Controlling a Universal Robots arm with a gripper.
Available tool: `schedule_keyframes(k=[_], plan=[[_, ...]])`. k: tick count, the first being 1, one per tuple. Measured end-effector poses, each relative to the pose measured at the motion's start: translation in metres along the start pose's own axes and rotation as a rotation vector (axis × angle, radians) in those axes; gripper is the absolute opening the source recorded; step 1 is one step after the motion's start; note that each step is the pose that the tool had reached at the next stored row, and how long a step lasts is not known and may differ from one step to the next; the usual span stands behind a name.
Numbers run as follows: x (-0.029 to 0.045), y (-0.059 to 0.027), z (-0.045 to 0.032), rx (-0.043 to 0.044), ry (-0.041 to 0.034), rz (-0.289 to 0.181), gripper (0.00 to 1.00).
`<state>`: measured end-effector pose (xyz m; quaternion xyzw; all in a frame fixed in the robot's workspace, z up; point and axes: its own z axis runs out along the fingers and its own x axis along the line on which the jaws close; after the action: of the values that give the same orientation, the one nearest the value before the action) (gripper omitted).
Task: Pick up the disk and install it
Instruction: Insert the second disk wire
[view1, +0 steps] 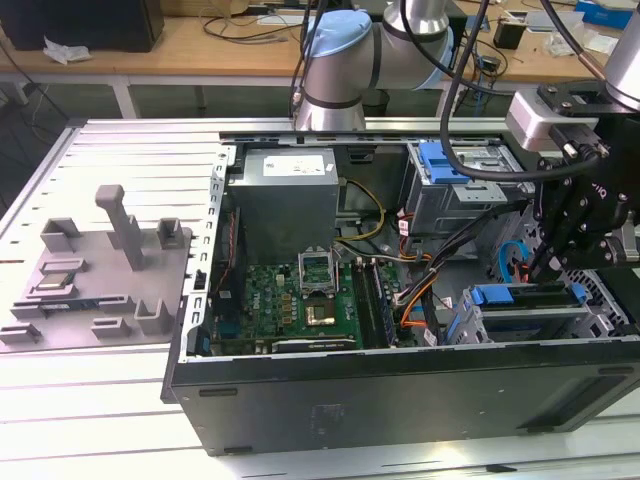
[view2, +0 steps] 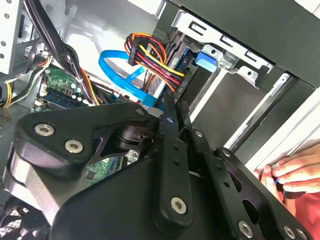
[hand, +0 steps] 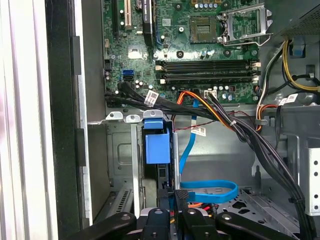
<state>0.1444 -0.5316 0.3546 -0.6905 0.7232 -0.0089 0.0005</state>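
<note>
The disk sits in the lower drive bay at the exterior view's right of the open computer case, with its blue carrier frame showing. In the first wrist view the disk stands edge-on in the bay slot, blue frame toward the camera. My gripper hangs just above that bay, fingers pointing down at the disk's near end. Its black fingers lie close together, and my gripper is shut, with the tips right at the disk's rear edge beside a blue data cable.
The open case holds a motherboard, a power supply and bundled cables. A second blue-fronted bay sits further back. A grey fixture tray lies at the exterior view's left. A person's hand rests near the case edge.
</note>
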Motion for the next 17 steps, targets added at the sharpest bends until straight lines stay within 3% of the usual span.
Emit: schedule_keyframes(k=[17], plan=[[0.0017, -0.0002, 0.0029, 0.0000, -0.0001, 0.000, 0.16]])
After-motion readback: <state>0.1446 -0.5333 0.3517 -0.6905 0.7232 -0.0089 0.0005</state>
